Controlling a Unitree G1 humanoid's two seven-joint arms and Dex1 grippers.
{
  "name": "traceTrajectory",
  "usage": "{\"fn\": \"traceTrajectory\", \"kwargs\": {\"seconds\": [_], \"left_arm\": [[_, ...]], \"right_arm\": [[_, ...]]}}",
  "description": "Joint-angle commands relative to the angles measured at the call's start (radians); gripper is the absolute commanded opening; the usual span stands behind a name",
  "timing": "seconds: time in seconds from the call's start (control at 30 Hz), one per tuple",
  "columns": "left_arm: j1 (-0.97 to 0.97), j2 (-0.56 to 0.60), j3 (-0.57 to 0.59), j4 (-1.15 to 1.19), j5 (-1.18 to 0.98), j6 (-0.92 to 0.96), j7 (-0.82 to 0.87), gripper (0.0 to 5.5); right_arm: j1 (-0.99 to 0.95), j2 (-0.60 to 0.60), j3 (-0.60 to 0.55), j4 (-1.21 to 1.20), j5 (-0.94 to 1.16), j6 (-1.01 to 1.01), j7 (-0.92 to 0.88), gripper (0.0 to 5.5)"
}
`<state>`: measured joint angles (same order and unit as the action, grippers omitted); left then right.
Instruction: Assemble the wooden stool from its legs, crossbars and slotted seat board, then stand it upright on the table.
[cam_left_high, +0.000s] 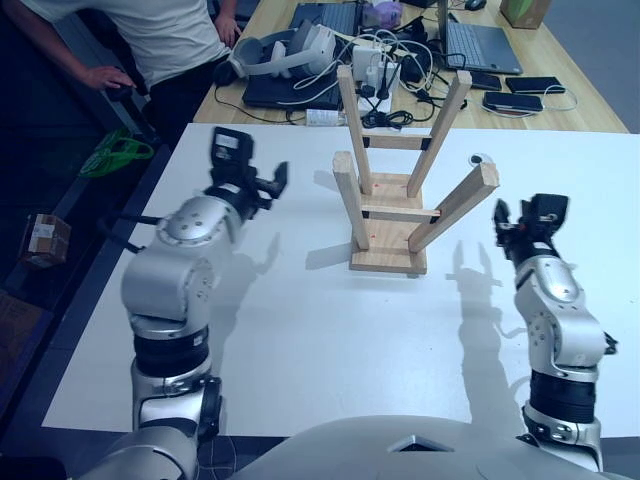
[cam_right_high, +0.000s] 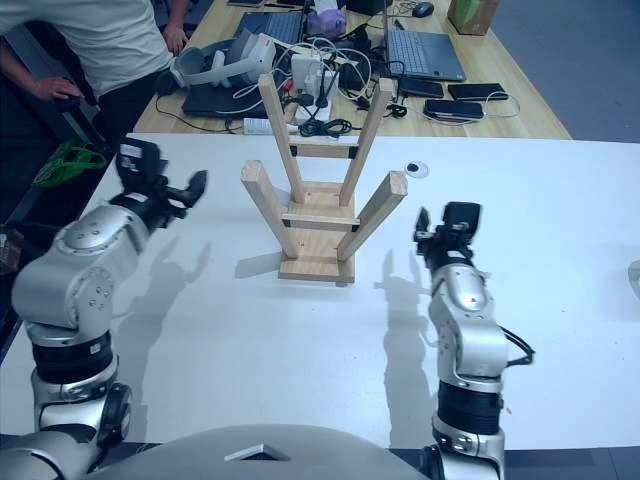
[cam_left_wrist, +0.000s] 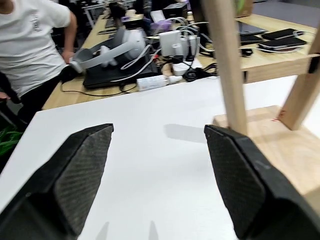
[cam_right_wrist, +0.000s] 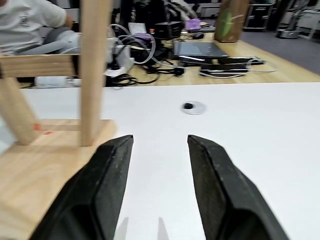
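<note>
Left eye view has the stool (cam_left_high: 390, 215) standing upside down near the middle of the white table (cam_left_high: 330, 340): its seat board (cam_left_high: 388, 264) lies flat on the tabletop and all four legs (cam_left_high: 351, 205) rise from it, splaying outward towards their free ends. One crossbar (cam_left_high: 400, 213) joins the two nearer legs and another (cam_left_high: 400, 142) joins the two farther ones, so the stool looks put together but is not yet on its feet. The left gripper (cam_left_high: 262, 182) hangs above the table at about 9 o'clock from the stool, apart from it, its two fingers (cam_left_wrist: 82, 170) spread wide with nothing between them; from its wrist camera one leg and a corner of the seat board sit just past one pad. The right gripper (cam_left_high: 516, 220) is at about 3 o'clock from the stool, close to the nearer right leg yet not touching it, its fingers (cam_right_wrist: 97, 182) likewise parted and empty. A small round disc (cam_left_high: 480, 159) lies on the table at about 1 o'clock from the stool. Beyond the table's far edge, at 12 o'clock, a wooden desk (cam_left_high: 590, 100) carries a white headset (cam_left_high: 290, 50), a laptop (cam_left_high: 480, 45), phones (cam_left_high: 525, 90) and a tangle of cables (cam_left_high: 395, 75).
</note>
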<state>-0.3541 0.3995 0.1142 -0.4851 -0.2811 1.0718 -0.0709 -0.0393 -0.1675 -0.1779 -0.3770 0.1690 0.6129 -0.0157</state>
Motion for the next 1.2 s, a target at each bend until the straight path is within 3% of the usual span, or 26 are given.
{"fn": "traceTrajectory", "kwargs": {"seconds": [0.03,0.1,0.2,0.3,0.4,0.63,0.8,1.07,1.2], "left_arm": [[-0.012,0.01,0.008,0.027,0.025,-0.01,-0.002,3.37],[-0.031,-0.023,-0.023,0.023,0.029,0.003,0.01,3.37],[-0.106,-0.168,-0.119,0.001,-0.008,0.076,0.035,3.37],[-0.149,-0.282,-0.233,-0.066,-0.089,0.189,-0.008,3.37],[-0.136,-0.275,-0.252,-0.079,-0.078,0.239,-0.022,3.37],[-0.113,-0.081,-0.159,-0.016,0.016,0.174,-0.06,3.37],[-0.305,-0.042,0.074,0.087,-0.016,-0.008,-0.08,3.37],[-0.518,-0.096,0.228,0.012,-0.379,0.089,-0.229,3.37],[-0.423,-0.057,0.159,-0.055,-0.468,0.145,-0.274,3.37]], "right_arm": [[-0.019,0.01,-0.016,-0.004,0.017,0.004,0.005,2.03],[-0.042,0.042,0.005,-0.032,0.049,0.028,0.016,2.03],[-0.094,0.13,0.076,-0.124,0.204,0.12,0.074,2.03],[-0.117,0.139,0.14,-0.186,0.288,0.19,0.127,2.03],[-0.116,0.114,0.14,-0.174,0.26,0.194,0.123,2.03],[-0.102,0.033,0.122,-0.141,0.195,0.15,0.131,2.03],[-0.252,-0.07,-0.031,-0.045,0.223,0.09,0.175,2.03],[-0.584,-0.059,-0.238,-0.016,0.677,0.162,0.196,2.03],[-0.552,-0.084,-0.217,-0.048,0.801,0.218,0.189,2.03]]}}
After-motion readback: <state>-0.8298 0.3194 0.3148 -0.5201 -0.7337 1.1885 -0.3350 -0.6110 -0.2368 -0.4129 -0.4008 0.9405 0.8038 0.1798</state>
